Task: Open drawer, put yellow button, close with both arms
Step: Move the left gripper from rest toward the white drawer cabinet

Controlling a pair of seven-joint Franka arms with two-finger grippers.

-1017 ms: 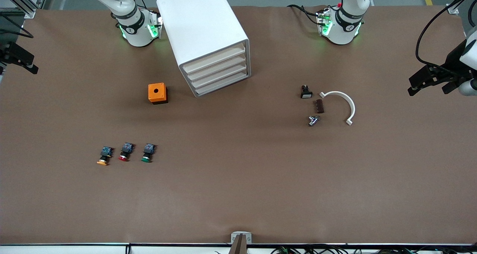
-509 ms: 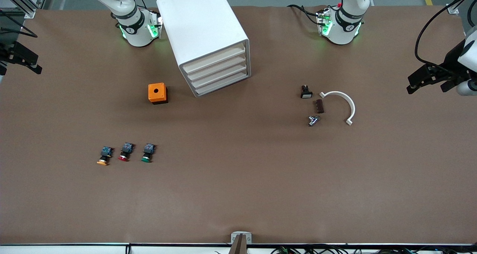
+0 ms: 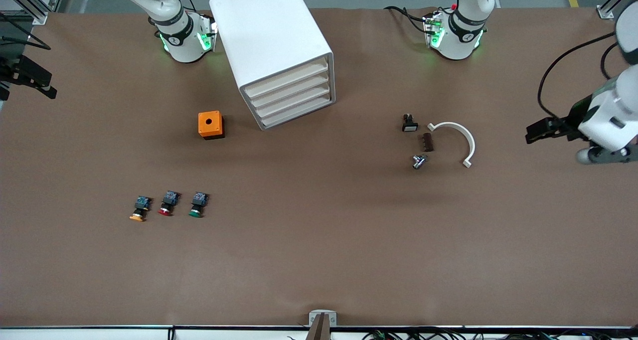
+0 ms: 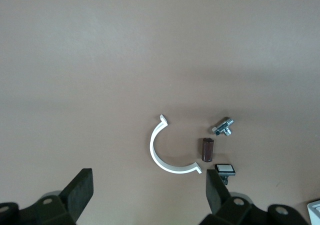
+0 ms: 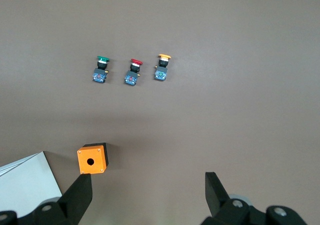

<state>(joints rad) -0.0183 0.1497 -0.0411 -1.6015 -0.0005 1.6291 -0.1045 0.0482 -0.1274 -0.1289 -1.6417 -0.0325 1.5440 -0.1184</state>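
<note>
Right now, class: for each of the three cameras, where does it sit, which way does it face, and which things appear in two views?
Front view: high across the table, facing both arm bases; the left gripper and right gripper hang at the table's ends.
Left wrist view: looks down past its own open fingers at the white clip.
Right wrist view: looks down past its own fingers at the yellow button, also in the front view.

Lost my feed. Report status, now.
Both hands open and empty: left hand and right hand at table ends. Drawer shut. Yellow button untouched beside red button. Path clear.
</note>
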